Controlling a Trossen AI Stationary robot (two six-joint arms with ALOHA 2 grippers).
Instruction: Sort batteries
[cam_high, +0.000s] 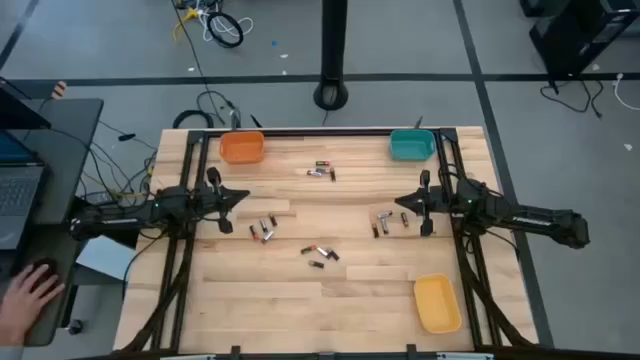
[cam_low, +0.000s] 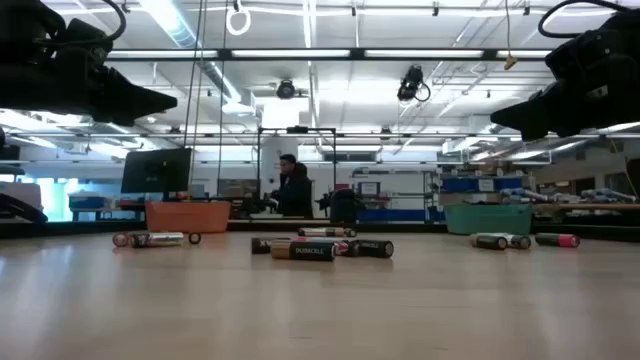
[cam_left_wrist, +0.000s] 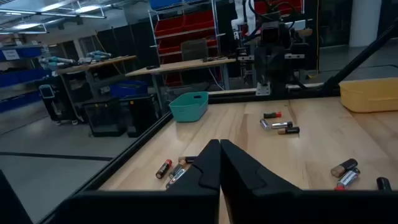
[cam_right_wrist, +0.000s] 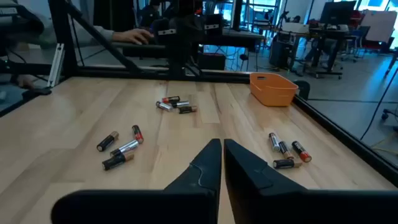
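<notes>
Small batteries, black with reddish ends or silvery grey, lie on their sides on the wooden table in loose clusters: one at the far middle (cam_high: 320, 172), one left of centre (cam_high: 264, 230), one at the centre (cam_high: 320, 254) and one toward the right (cam_high: 385, 220). My left gripper (cam_high: 244, 197) hovers shut over the table's left part, pointing right; its wrist view shows the shut fingers (cam_left_wrist: 219, 144). My right gripper (cam_high: 399, 202) hovers shut over the right part, pointing left (cam_right_wrist: 222, 144). Both are held above the table in the low view and touch nothing.
An orange bin (cam_high: 242, 147) stands at the far left and a teal bin (cam_high: 411, 145) at the far right. A yellow bin (cam_high: 437, 303) sits at the near right. Bare wood lies along the near edge. A person's hand (cam_high: 25, 292) rests at a desk left of the table.
</notes>
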